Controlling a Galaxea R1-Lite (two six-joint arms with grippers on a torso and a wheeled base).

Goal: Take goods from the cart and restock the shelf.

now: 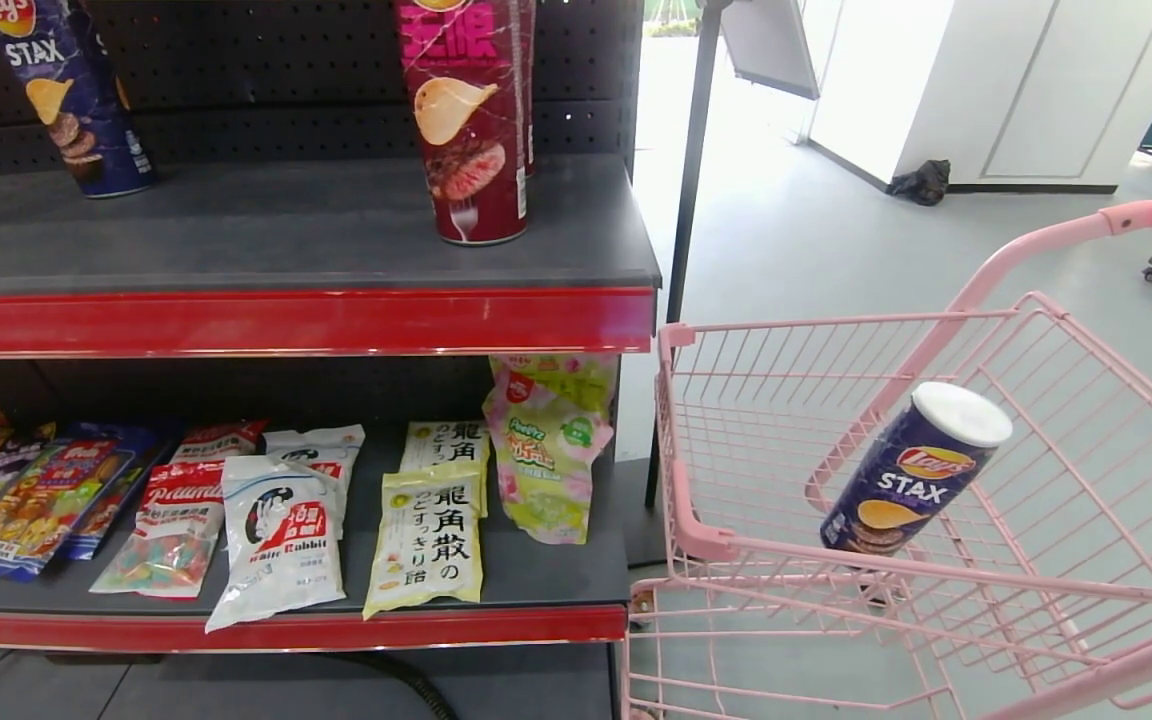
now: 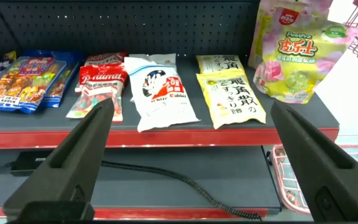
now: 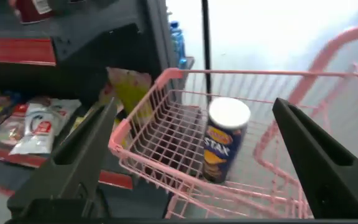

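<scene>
A dark blue chip can (image 1: pixel 911 470) with a white lid leans inside the pink wire cart (image 1: pixel 696 530) to the right of the shelf. In the right wrist view the same can (image 3: pixel 224 140) stands between and beyond my right gripper (image 3: pixel 194 162), whose fingers are spread open above the cart (image 3: pixel 143 160). My left gripper (image 2: pixel 197 165) is open in front of the lower shelf (image 2: pixel 166 134), facing the snack bags with nothing between its fingers. On the upper shelf (image 1: pixel 296 320) stand a blue can (image 1: pixel 76 95) at the left and a maroon can (image 1: pixel 468 120) near the right end.
Several snack bags lie on the lower shelf (image 1: pixel 276 628), among them a white bag (image 1: pixel 276 535), yellow bags (image 1: pixel 426 540) and a green-pink pouch (image 1: pixel 546 450). A black cable (image 2: pixel 173 180) runs below it. A dark pole (image 1: pixel 686 180) stands between shelf and cart. Grey floor spreads behind the cart.
</scene>
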